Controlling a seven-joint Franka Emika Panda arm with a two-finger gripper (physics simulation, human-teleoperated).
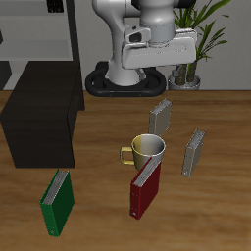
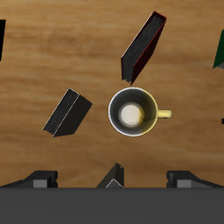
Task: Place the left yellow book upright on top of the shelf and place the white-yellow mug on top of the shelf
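- Tool: fingers spread wide, gripping nothing; only their tips show, high above the worktop.
- White-yellow mug: upright, handle pointing toward the shelf.
- Left yellow book: beside the mug on the side away from the handle, standing on end with its long axis vertical.
- Shelf: at the exterior view's left edge.

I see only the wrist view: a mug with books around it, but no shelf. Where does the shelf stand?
Observer: The shelf, a low black cabinet, stands beyond the white-yellow mug, on the side opposite the left yellow book.
Operator: Does that book lie flat?
Observer: No, it stands upright on the table, apart from the mug.
Operator: Is there something behind the shelf?
Observer: Yes, a tall grey rack rises farther back.
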